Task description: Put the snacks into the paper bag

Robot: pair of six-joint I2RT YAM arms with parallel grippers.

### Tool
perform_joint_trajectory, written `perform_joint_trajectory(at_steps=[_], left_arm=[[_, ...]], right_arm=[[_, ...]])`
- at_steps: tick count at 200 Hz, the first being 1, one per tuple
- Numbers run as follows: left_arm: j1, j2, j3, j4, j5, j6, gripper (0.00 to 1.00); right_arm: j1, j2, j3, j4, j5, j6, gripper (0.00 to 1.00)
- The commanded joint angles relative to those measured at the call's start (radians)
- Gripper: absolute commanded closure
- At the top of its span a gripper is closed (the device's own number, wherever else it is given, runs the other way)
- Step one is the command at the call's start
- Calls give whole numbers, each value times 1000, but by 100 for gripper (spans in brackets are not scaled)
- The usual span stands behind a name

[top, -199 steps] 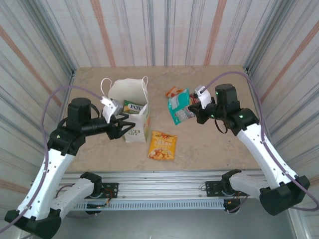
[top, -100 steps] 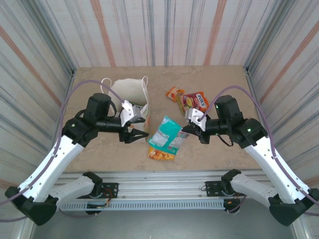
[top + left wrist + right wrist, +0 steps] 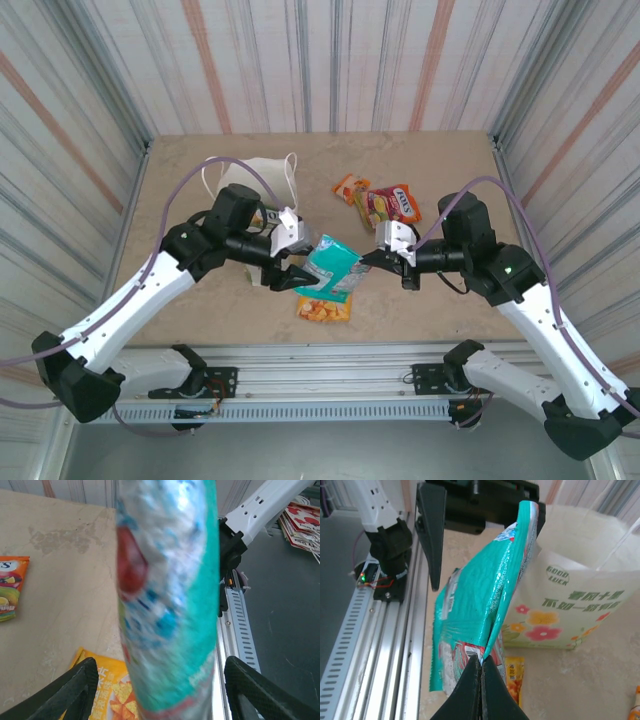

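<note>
Pinching one edge of a shiny teal foil packet, the right claw is clenched tight. Its two black fingers are pressed together on the foil. The teal packet hangs in the air over the tan bench, between the two arms.

The left claw is spread wide. Its two black fingers stand one on each side of the teal packet. The left wrist view shows a gap between each finger and the foil, so this claw is not squeezing anything.

Right under the teal packet, a flat orange chip packet lies on the bench.

Behind the left arm stands the white paper bag with flowers printed on it. It is upright and its top is open. The teal packet is outside the bag, just beside it.

At the back of the bench lie two more snacks side by side. One is a small orange packet and the other is a red and yellow packet. Both are on the right arm's side of the bag.
</note>
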Motion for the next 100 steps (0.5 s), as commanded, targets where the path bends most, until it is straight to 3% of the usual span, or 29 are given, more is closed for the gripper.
perform_joint_trajectory(at_steps=[1, 52, 89, 100], left_arm=[[-6, 3, -1, 73, 32, -19, 40], [-6, 0, 2, 120, 88, -69, 71], [-6, -19, 31, 64, 20, -78, 93], [-6, -34, 44, 60, -17, -92, 96]], right_arm=[[7, -17, -14, 94, -50, 11, 100], [7, 1, -41, 157, -42, 55, 100], [5, -25, -74, 226, 34, 99, 100], [6, -45, -96, 274, 82, 137, 86]])
